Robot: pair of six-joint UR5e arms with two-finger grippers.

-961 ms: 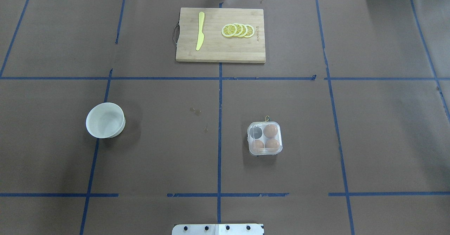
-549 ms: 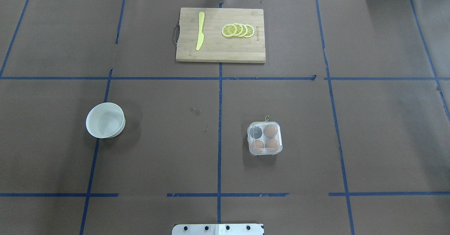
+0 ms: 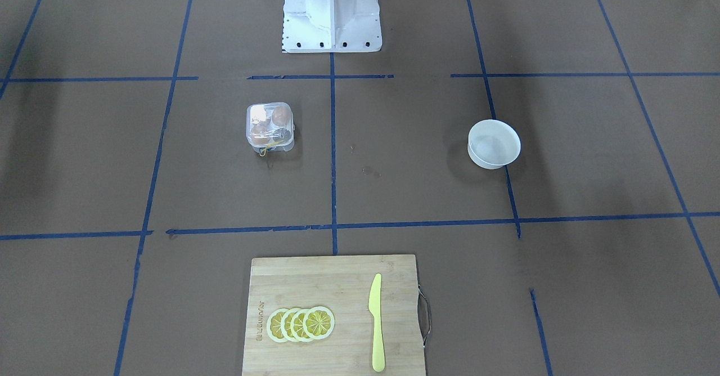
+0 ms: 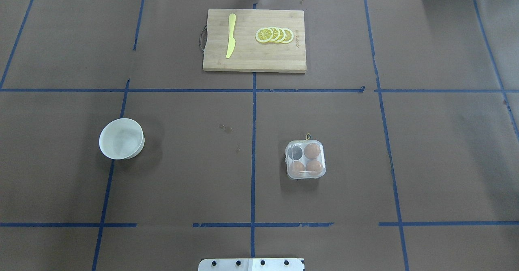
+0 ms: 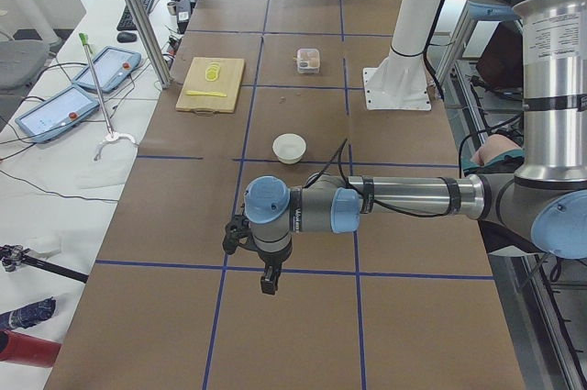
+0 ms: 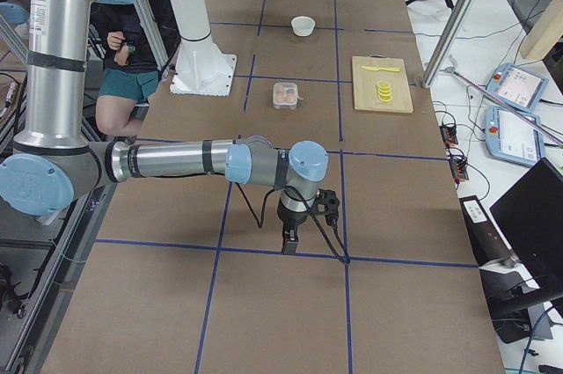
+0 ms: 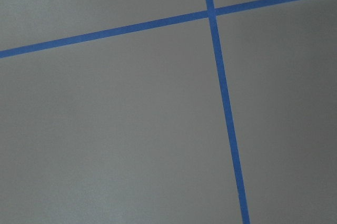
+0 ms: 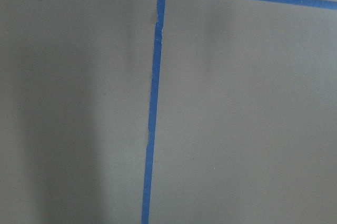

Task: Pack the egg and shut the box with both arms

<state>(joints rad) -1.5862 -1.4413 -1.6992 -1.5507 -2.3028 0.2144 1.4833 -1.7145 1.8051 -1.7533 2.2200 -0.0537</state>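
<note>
The shut box (image 4: 305, 159) holds three eggs (image 4: 312, 151). The left end effector (image 5: 267, 285) and right end effector (image 6: 289, 245) are apart.

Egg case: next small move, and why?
Likely swing the right claw in over the small square white plastic egg case: it sits on the robot's right half with three brown eggs and one cup bare, while that claw hangs far out at the table's end. No loose egg shows; the round white bowl looks empty.
</note>
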